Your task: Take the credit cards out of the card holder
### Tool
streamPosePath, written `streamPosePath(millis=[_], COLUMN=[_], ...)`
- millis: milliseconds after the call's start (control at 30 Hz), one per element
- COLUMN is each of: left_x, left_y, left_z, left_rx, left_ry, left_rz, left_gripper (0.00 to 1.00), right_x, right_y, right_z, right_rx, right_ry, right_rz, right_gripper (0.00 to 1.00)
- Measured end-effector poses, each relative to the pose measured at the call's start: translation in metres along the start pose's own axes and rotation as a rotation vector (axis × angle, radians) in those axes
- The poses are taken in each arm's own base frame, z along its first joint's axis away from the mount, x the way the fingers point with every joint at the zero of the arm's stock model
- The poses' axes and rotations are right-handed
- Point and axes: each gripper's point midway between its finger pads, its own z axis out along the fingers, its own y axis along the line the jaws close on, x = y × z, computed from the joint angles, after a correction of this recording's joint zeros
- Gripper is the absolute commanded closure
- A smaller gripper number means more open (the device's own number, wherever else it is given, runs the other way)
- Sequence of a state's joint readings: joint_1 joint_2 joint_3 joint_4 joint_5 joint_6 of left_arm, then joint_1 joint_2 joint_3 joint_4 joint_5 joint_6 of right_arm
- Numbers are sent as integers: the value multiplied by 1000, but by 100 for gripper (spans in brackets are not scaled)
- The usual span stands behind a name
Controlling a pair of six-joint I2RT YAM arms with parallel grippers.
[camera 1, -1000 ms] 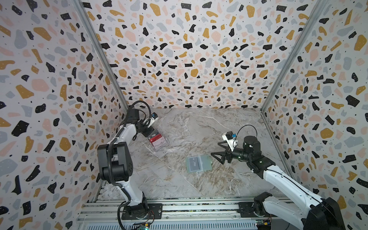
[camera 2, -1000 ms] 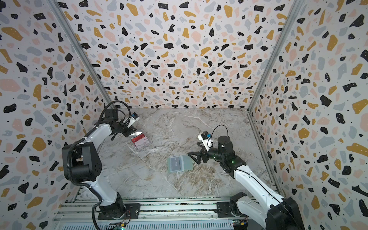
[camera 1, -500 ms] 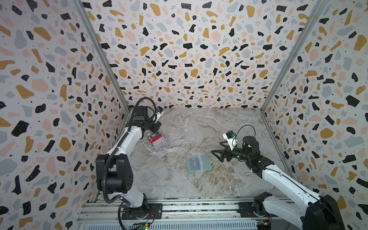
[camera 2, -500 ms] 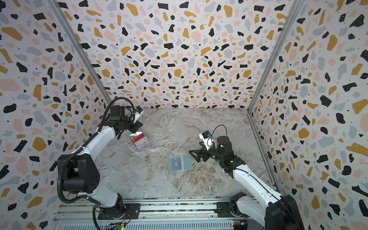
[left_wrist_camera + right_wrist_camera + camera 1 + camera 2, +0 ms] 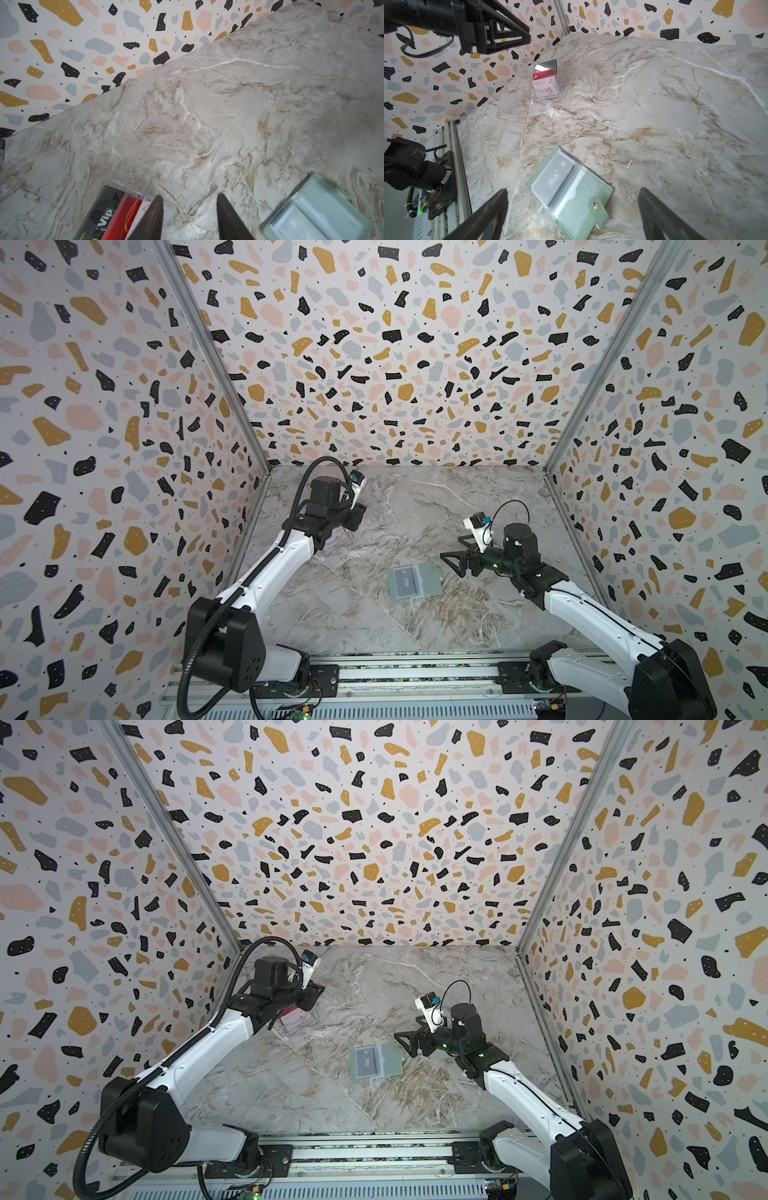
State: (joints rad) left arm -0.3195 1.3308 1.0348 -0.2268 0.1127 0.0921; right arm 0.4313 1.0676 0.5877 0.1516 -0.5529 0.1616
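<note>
One dark grey plastic "Vip" card [image 5: 405, 583] sits sleeved in the pale mint-green booklet card holder [image 5: 430, 580] lying open mid-table, so the right gripper [image 5: 573, 192] hovers near it, spread wide, presumably to pull; the left gripper [image 5: 189, 196], parted and empty, hangs by the clear plastic box [image 5: 547, 85].

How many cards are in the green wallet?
1: a grey card in a clear sleeve of the open wallet; others may be hidden underneath.

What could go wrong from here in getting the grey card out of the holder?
1. The card holder lies open on the table with nothing pinning it, so pulling the grey card may drag the whole holder along.
2. The card sits inside a clear sleeve, so the open right gripper may pinch sleeve and card together.
</note>
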Motion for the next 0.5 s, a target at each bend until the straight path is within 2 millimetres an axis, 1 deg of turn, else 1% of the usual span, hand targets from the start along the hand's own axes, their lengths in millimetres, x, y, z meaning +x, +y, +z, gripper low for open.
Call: streamPosePath(millis=[67, 167, 300, 400, 500], left_x=[5, 8, 15, 33, 57], left_y=[-7, -20, -37, -50, -64], left_z=[-5, -11, -13, -10, -6], left_rx=[-2, 6, 46, 72, 96], left_ry=[-6, -26, -47, -35, 4], left_rz=[-36, -100, -185, -248, -304], left_gripper=[58, 63, 66, 71, 78], right_x=[0, 2, 5, 7, 10], right_y=[-1, -1, -3, -5, -4], right_z=[0, 2, 5, 7, 10], right_rx=[1, 0, 1, 2, -2], right_ry=[1, 5, 16, 24, 34], right_rz=[4, 6, 16, 28, 31], right_gripper=[2, 3, 3, 3, 3])
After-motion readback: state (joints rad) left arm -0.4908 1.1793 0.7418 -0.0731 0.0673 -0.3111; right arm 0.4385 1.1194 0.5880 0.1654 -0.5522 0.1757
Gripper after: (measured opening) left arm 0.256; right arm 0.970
